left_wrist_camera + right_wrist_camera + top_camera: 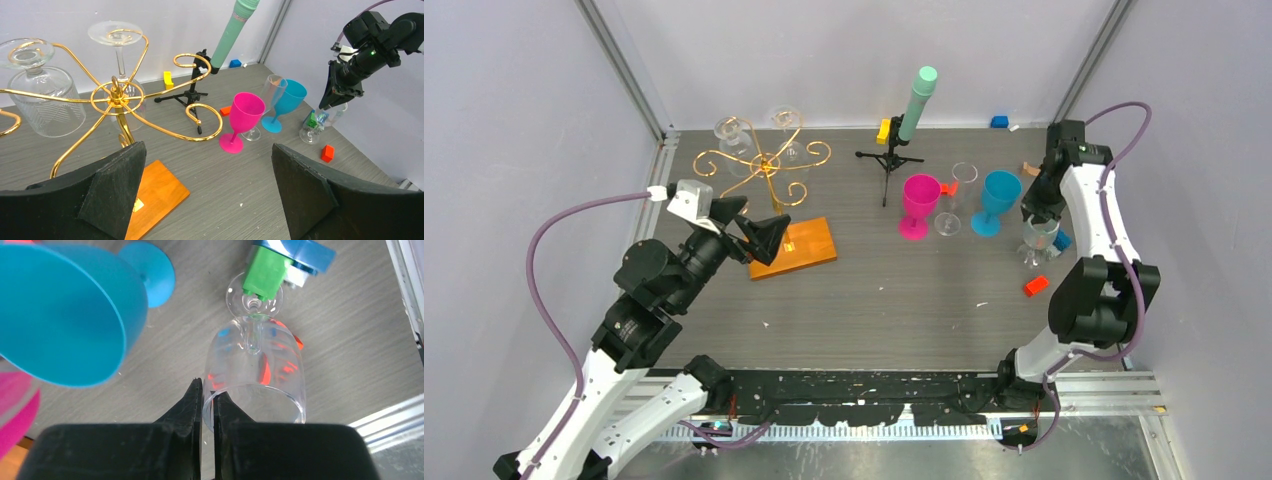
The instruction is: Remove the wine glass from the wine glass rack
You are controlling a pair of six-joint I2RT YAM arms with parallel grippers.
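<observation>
The gold wine glass rack (764, 165) stands on its orange-brown wooden base (799, 248) at the back left. Two clear wine glasses (732, 135) (786, 125) hang upside down from its arms; they also show in the left wrist view (42, 95) (120, 37). My left gripper (759, 235) is open and empty, high beside the base (157, 192), with the rack post (116, 95) ahead on its left. My right gripper (1036, 215) is shut on the rim of an upright clear wine glass (255, 370) at the right side, one finger inside the bowl, one outside.
A black tripod with a mint-green cylinder (904, 130) stands at the back middle. A pink goblet (919, 205), a clear glass (954, 200) and a blue goblet (996, 200) stand right of centre. Small blocks lie about: red (1035, 286), yellow (883, 130), blue (999, 122), green (262, 270).
</observation>
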